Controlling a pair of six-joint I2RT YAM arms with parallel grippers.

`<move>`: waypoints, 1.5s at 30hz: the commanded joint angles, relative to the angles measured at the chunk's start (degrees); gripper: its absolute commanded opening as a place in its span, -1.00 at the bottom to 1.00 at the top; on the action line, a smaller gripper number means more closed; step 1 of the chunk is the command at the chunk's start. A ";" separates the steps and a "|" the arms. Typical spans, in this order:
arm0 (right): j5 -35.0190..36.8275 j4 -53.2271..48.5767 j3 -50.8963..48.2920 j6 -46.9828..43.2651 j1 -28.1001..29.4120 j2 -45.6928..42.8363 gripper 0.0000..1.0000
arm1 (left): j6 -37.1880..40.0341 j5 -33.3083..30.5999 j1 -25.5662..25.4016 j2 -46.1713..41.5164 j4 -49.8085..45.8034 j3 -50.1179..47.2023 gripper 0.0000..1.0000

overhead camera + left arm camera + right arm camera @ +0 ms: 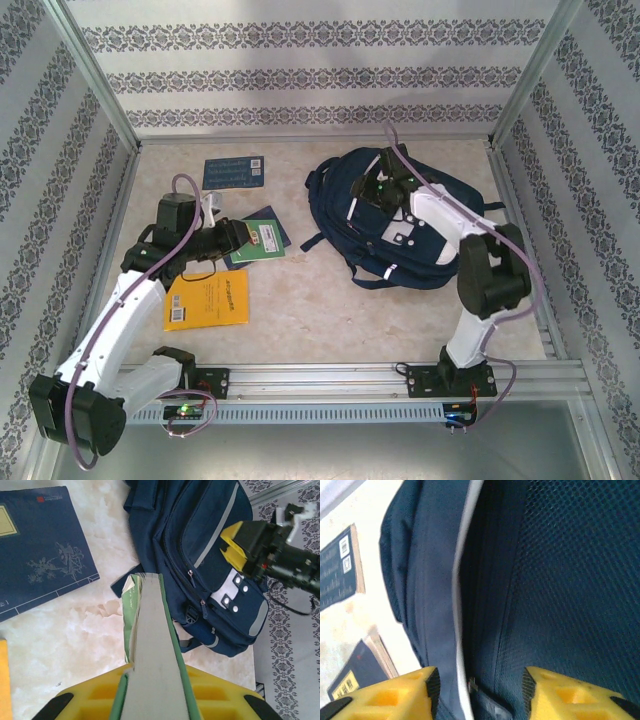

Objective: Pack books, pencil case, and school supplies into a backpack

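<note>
Surface: pale marble-look surface is sitting inside patterned wallpaper walls, and it's looking pretty slick tbh.
Left end effector: the left end effector is clamping the green book by one edge, with most of the book sticking out ahead of it.
Right end effector: the right end effector is hanging jaws-apart right on top of the backpack. The zipper is lying between its fingers, and I'm not seeing anything pinched.
Backpack: it's lying flat just ahead of the held book and directly under the right end effector. I can't tell whether the main compartment is open.
Risk 1: I'm guessing the book is going to swivel or slide out, since it's thin and only being held at the edge.
Risk 2: if the bag mouth isn't open enough, the book's front corner is probably going to jam into fabric and buckle.
Risk 3: the right end effector could be closing on loose fabric instead of the zipper, then dragging the whole bag across that smooth top.
Risk 4: both arms are heading for the same spot, so they could end up bumping.
Other books: the yellow book is lying beside the left end effector, and the dark blue book is ahead and to its left.
Left arm pose: it's stretching forward low, with the wrist turning toward the bag.
Right arm pose: the elbow is folding up high and the forearm is reaching over the bag, pointing down.
</note>
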 commanded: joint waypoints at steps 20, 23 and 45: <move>-12.73 0.29 8.77 -4.55 -0.49 5.09 -1.00 | 0.21 4.31 3.20 0.65 4.16 -1.39 -1.00; -17.75 0.69 6.40 -5.83 -1.38 0.16 -1.00 | -0.63 5.06 3.23 2.19 4.36 -0.29 -1.00; -44.41 25.26 -20.39 7.57 -7.90 -30.56 -1.00 | -7.76 8.57 2.02 24.60 12.89 17.87 -1.00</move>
